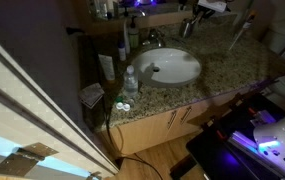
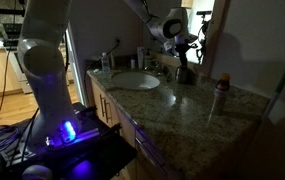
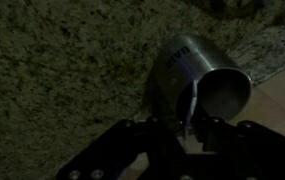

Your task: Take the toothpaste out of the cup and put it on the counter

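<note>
Granite counter [image 3: 62,70], dim light: the hand [image 3: 187,135] hangs over the grey metal cup [image 3: 197,80].
A pale sliver, perhaps the toothpaste [image 3: 189,108], shows between its fingers at the rim; grip cannot be told.

A home bathroom: speckled granite counter [image 1: 227,65], white oval sink basin [image 1: 170,68], light wooden cabinets [image 1: 162,125] beneath.

cup [image 3: 197,80]: dark grey metallic cylinder, mouth open, on the counter
toothpaste [image 3: 188,113]: thin pale strip at the cup's rim
counter [image 3: 62,70]: speckled brown-beige granite
</note>
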### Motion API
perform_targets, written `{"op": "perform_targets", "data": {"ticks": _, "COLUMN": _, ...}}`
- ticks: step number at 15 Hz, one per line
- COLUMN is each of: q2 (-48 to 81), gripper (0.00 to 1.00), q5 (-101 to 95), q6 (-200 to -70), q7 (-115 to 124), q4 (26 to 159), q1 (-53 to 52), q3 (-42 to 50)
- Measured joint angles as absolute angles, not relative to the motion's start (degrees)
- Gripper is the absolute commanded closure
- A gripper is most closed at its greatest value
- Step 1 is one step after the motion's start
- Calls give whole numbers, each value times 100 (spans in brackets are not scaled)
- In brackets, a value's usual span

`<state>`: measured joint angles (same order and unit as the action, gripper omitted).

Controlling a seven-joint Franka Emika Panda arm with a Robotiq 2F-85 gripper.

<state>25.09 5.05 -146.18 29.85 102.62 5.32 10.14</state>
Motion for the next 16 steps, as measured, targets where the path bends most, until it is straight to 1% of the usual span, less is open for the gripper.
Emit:
{"op": "perform_targets", "data": {"ticks": 2, "q2": 2510, "gripper": 100, "q5": 505, "q6": -14617, "q7": 2985, "q4": 10263, "q1": 513, "q3": 1014}}
{"op": "perform_targets", "data": {"ticks": 10, "q2": 2385, "gripper": 100, "q5": 509, "q6": -14627, "q7": 2986, "q4": 10131, "q1": 412, "q3": 987}}
{"op": "perform_targets", "data": {"ticks": 14, "q2": 1918, "gripper": 100, "q5": 528, "q6": -14511, "q7": 2915, "q4": 9984, "q1": 429, "q3": 984}}
{"op": "perform_targets", "data": {"ticks": 16, "q2": 1503, "gripper": 100, "q5": 532, "q6": -14127, "q7": 2660, "q4": 9957, "q1": 510, "q3": 999}}
